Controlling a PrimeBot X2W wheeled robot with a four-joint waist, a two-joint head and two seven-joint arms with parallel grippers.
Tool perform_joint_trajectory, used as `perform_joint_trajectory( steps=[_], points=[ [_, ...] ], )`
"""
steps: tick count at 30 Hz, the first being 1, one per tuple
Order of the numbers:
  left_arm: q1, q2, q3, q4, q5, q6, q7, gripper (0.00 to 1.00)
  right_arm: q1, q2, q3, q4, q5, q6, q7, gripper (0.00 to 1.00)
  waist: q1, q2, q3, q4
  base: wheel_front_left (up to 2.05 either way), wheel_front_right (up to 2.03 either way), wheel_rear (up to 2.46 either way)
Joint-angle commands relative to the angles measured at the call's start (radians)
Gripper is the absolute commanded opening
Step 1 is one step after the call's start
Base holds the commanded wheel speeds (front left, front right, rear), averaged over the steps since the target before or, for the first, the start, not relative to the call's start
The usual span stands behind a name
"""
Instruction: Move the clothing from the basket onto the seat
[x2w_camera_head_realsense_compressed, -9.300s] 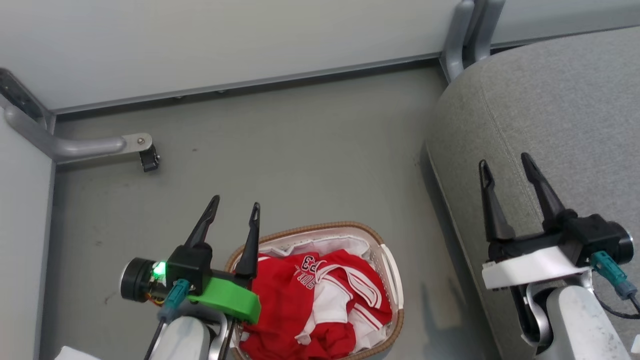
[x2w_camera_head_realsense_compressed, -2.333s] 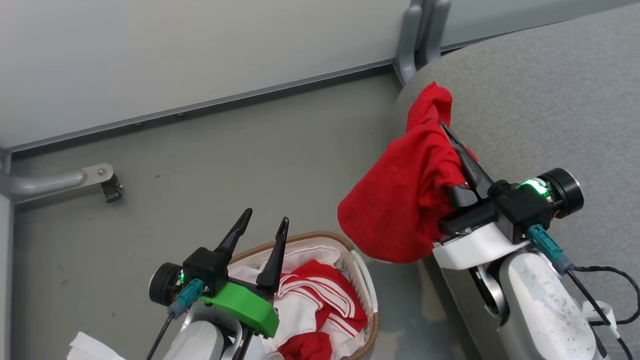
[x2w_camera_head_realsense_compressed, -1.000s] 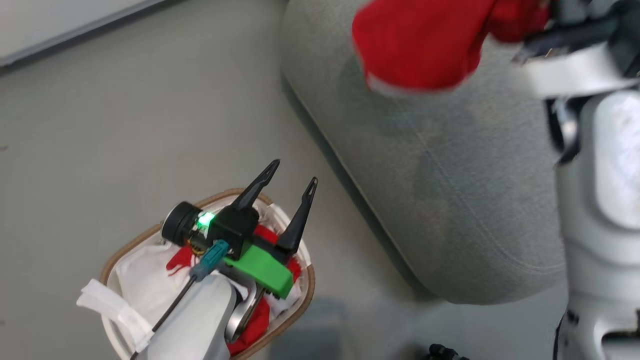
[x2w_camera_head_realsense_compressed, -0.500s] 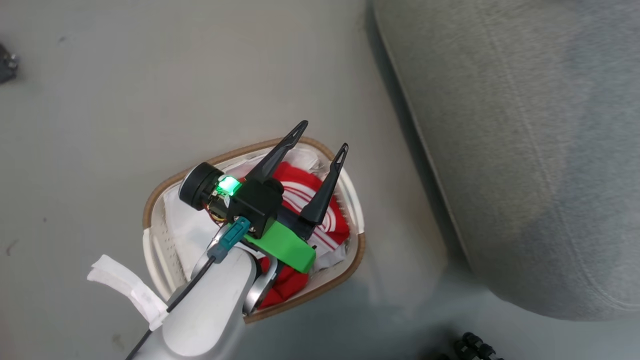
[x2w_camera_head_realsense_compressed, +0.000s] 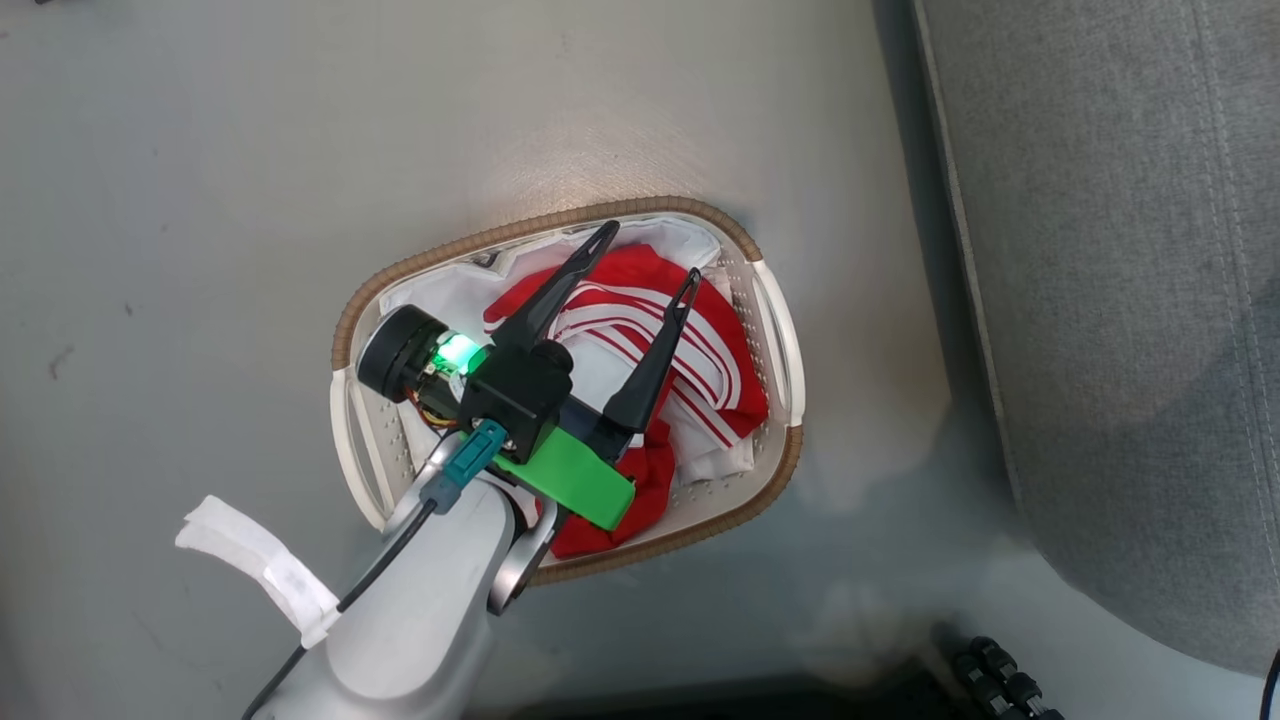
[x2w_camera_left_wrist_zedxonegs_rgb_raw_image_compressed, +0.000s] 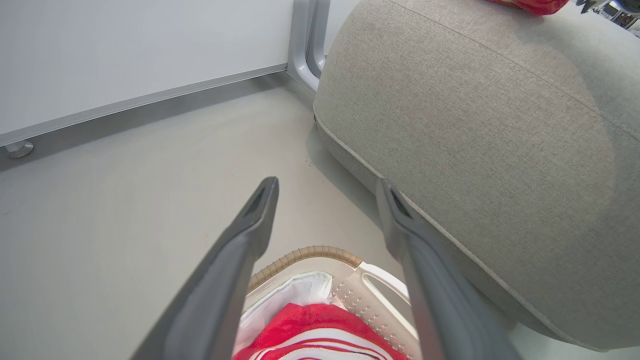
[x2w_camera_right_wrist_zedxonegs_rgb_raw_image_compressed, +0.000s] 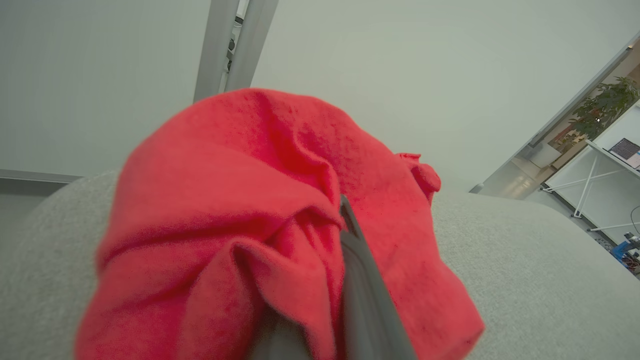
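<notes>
The white basket (x2w_camera_head_realsense_compressed: 560, 222) with a brown rim stands on the floor left of the grey seat (x2w_camera_head_realsense_compressed: 1120, 300). In it lies the red-and-white striped garment (x2w_camera_head_realsense_compressed: 720, 370) on the white liner (x2w_camera_head_realsense_compressed: 440, 300). My left gripper (x2w_camera_head_realsense_compressed: 651, 252) hangs open just above that garment, nothing between its fingers. The left wrist view has the open left gripper (x2w_camera_left_wrist_zedxonegs_rgb_raw_image_compressed: 327, 184) over the basket's rim (x2w_camera_left_wrist_zedxonegs_rgb_raw_image_compressed: 305, 252) and the striped garment (x2w_camera_left_wrist_zedxonegs_rgb_raw_image_compressed: 320, 325), with the seat (x2w_camera_left_wrist_zedxonegs_rgb_raw_image_compressed: 475, 125) close on the right. My right gripper (x2w_camera_right_wrist_zedxonegs_rgb_raw_image_compressed: 340, 215) is shut on the red jersey (x2w_camera_right_wrist_zedxonegs_rgb_raw_image_compressed: 240, 200), bunched around its fingers over the seat (x2w_camera_right_wrist_zedxonegs_rgb_raw_image_compressed: 540, 270).
Smooth grey floor (x2w_camera_head_realsense_compressed: 200, 200) surrounds the basket. A pale wall with a metal post (x2w_camera_left_wrist_zedxonegs_rgb_raw_image_compressed: 305, 45) rises behind the seat. Black parts (x2w_camera_head_realsense_compressed: 1000, 680) sit at the head view's lower right. A bit of red cloth (x2w_camera_left_wrist_zedxonegs_rgb_raw_image_compressed: 530, 5) shows atop the seat.
The head camera has swung, bringing the basket to mid-picture and putting the jersey and right arm out of that view. The left gripper stays open over the basket.
</notes>
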Motion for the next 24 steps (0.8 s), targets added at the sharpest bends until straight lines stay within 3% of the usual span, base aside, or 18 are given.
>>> perform_joint_trajectory(
  steps=[1, 2, 3, 10, 24],
  points=[
    [-0.017, 0.0, 0.006, 0.002, 0.009, -0.002, 0.0, 1.0, 0.026, 0.001, -0.006, -0.002, 0.01, -0.002, 0.0, 0.15, -0.0002, -0.0001, 0.003, -0.007, 0.0, 0.0, 0.0],
    [-0.018, 0.0, 0.006, 0.003, 0.008, -0.002, 0.0, 1.0, 0.039, 0.002, -0.009, -0.006, 0.011, -0.002, 0.0, 0.44, -0.0002, -0.0001, 0.0, -0.012, 0.0, 0.0, 0.0],
    [-0.019, 0.004, 0.006, 0.006, 0.009, -0.002, 0.0, 1.0, 0.061, 0.013, -0.013, -0.006, 0.014, -0.001, 0.0, 1.0, -0.0002, -0.0001, -0.009, -0.023, 0.0, 0.0, 0.0],
    [0.0, 0.005, 0.033, 0.008, -0.003, -0.002, 0.0, 1.0, 0.169, 0.043, 0.008, -0.06, 0.025, -0.001, 0.0, 1.0, -0.0002, -0.0001, -0.061, -0.056, 0.0, 0.0, 0.0],
    [0.093, -0.01, 0.143, 0.005, -0.036, -0.002, 0.0, 1.0, 0.316, 0.078, 0.138, -0.08, 0.074, -0.001, 0.0, 1.0, -0.0002, -0.0001, -0.286, -0.091, 0.0, 0.0, 0.0]
  ],
)
